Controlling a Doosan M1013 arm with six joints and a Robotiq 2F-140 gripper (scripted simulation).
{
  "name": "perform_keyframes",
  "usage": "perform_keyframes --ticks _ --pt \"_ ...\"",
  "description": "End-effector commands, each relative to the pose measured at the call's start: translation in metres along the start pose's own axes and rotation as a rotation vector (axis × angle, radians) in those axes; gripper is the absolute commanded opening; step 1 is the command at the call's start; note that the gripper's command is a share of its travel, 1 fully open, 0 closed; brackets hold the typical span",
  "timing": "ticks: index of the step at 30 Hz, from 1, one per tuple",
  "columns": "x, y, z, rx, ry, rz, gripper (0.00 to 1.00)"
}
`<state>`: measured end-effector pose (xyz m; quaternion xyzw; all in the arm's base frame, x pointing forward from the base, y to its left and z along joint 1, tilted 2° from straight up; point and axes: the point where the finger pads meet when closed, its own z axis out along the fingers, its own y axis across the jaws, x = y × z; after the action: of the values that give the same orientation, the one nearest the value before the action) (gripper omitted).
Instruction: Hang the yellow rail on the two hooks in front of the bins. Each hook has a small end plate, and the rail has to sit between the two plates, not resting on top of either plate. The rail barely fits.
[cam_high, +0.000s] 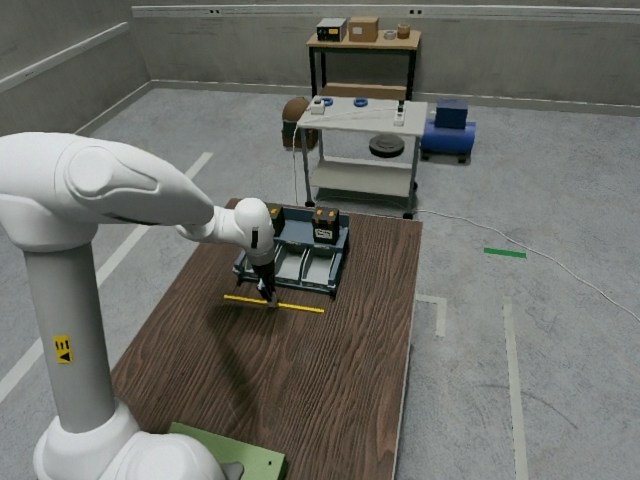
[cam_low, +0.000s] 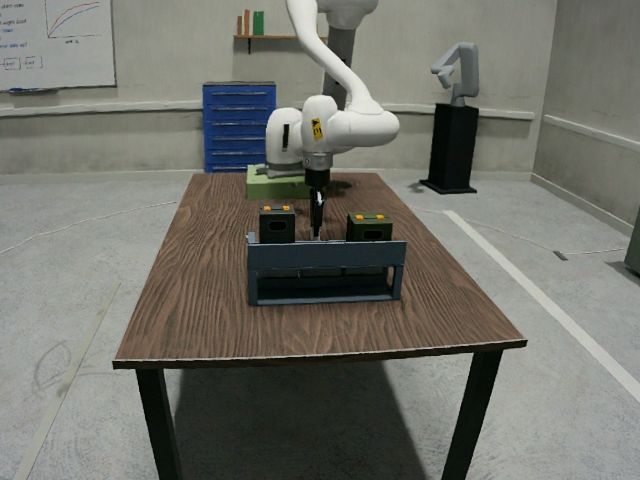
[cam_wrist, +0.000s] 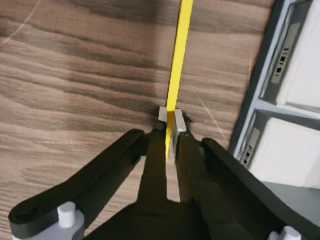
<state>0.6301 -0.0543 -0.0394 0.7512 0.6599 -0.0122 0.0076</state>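
Observation:
The yellow rail (cam_high: 299, 307) (cam_wrist: 180, 50) lies flat on the wooden table (cam_high: 310, 392) (cam_low: 206, 310), just in front of the blue bin rack (cam_high: 338, 260) (cam_low: 325, 254) (cam_wrist: 260, 102) and parallel to its front. My gripper (cam_high: 271, 301) (cam_low: 314, 229) (cam_wrist: 168, 118) points straight down at about the rail's middle. Its two pads are pressed against the rail's sides, so it is shut on the rail. The rail still rests on the table. The hooks on the rack's front are too small to make out. In the exterior view the rack hides the rail.
Two dark boxes with orange tabs (cam_low: 277, 223) (cam_low: 369, 226) (cam_high: 326, 225) stand on the rack's rear part. Light bins (cam_high: 318, 268) (cam_wrist: 300, 150) fill the rack's front. The arm's green base plate (cam_high: 253, 457) (cam_low: 268, 187) sits at the table's end.

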Motion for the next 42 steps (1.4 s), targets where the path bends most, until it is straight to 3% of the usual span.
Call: perform_keyframes --ticks 1,25,30,42 --pt "0.0 0.0 0.0 0.0 0.0 0.0 0.1" --pt "0.0 0.0 0.0 0.0 0.0 0.0 0.1" --pt "-0.006 0.013 -0.026 0.001 -0.003 0.033 0.1" --pt "-0.006 0.013 -0.026 0.001 -0.003 0.033 0.1"
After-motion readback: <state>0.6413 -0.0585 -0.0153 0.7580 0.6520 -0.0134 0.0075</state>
